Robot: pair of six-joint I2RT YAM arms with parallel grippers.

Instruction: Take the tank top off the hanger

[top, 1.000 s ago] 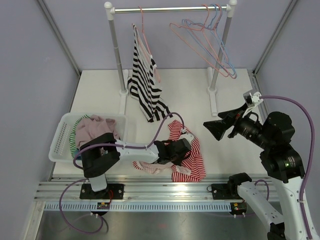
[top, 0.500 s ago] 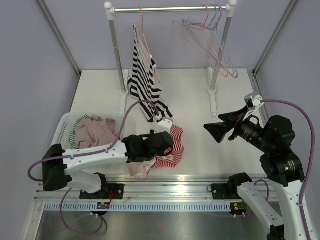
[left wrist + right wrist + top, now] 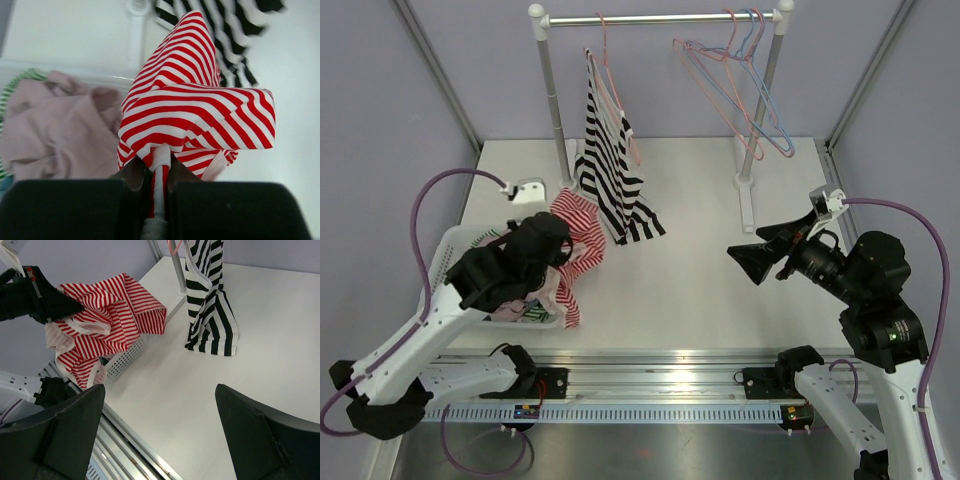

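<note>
Left gripper (image 3: pixel 159 167): mine, pressed together on a fold of the red-striped tank top (image 3: pixel 195 115), which hangs bunched from it
Handling: light, limp, clingy; I judge a strap or hem fold the surest hold
Just below: basket (image 3: pixel 445 272), pink garment (image 3: pixel 50 125) inside
Right gripper (image 3: pixel 748 258): spread wide, pinching nothing, above the white table (image 3: pixel 700 200)
Beyond the left tips: black-and-white tank top (image 3: pixel 610 170) on its pink hanger (image 3: pixel 610 85), hem seemingly on the table
Farthest: rail (image 3: pixel 660 18), empty hangers (image 3: pixel 740 90), close walls
</note>
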